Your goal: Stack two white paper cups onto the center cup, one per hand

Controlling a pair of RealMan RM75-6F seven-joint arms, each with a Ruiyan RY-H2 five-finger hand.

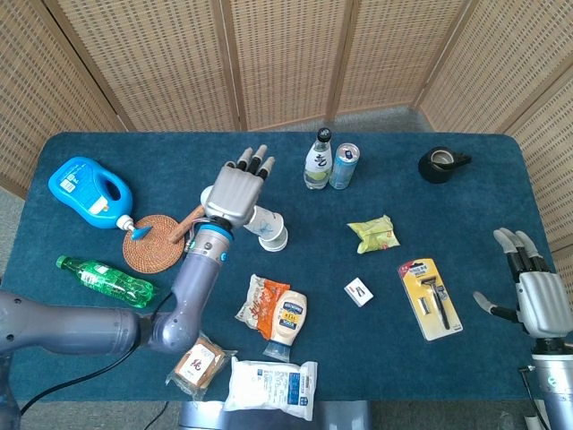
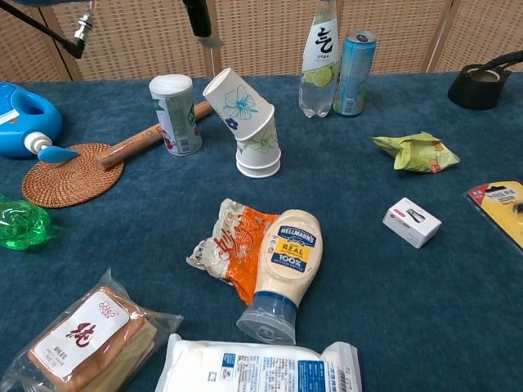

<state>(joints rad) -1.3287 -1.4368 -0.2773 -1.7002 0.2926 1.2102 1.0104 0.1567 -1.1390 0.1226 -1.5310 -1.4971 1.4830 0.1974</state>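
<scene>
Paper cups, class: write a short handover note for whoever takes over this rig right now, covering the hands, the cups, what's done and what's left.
Left hand: open, holding nothing, above the cups.
Right hand: open, idle at the table's right edge.
Cup stack: upside-down near the table centre; top cup sits crooked, tilted left, not seated.
Done: cups placed on the centre cup.
Left: probably straighten the tilted cup; the nested count cannot be confirmed from these views.

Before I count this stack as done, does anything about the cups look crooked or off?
Yes. The top paper cup leans to the left, cocked on the upside-down cup stack rather than nested squarely over it. The left hand holds nothing, its fingers spread.
</scene>
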